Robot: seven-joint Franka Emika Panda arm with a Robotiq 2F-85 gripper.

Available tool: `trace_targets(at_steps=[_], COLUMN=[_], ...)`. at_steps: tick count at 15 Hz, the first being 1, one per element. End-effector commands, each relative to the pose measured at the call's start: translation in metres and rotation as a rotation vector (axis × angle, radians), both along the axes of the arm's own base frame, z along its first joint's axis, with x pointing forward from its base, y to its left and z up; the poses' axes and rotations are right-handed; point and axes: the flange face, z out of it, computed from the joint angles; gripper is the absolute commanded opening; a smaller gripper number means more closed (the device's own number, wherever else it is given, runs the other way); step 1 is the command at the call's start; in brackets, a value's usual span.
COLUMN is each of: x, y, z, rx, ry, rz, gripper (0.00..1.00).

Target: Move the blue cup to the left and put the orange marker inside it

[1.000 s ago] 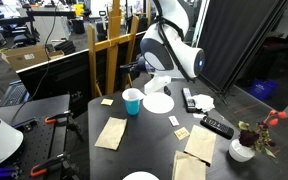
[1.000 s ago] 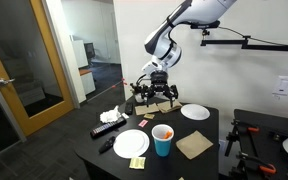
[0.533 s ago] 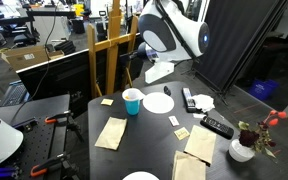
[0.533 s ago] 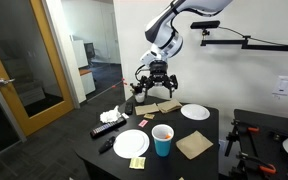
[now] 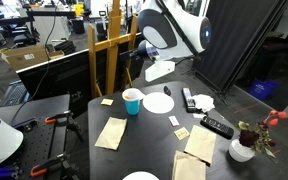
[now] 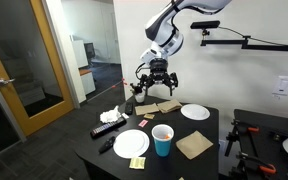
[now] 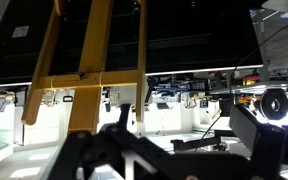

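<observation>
both exterior views: blue cup (image 5: 132,101) (image 6: 162,140), wrist view: wooden frame (image 7: 96,50)

The dark surface (image 5: 149,145) carried many small things. The blue cup (image 5: 132,101) stood upright near one edge, just beside a white plate (image 5: 158,102). On the far side of this plate lay a black remote (image 5: 188,99) and a crumpled white paper (image 5: 203,101). A second remote (image 5: 216,126) lay nearer to the white vase (image 5: 242,150) with flowers. A brown napkin (image 5: 111,132) lay flat near the cup, and two more lay by the vase. Small yellow notes (image 5: 174,121) were scattered between them. Another plate (image 5: 141,177) sat at the near edge.
</observation>
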Motion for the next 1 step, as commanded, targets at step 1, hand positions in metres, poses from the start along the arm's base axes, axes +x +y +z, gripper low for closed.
trace_targets(at_steps=[1], x=[0.0003], y=[-0.0005], z=[0.0002], rx=[0.0], ry=[0.001], rz=[0.001], gripper=[1.0])
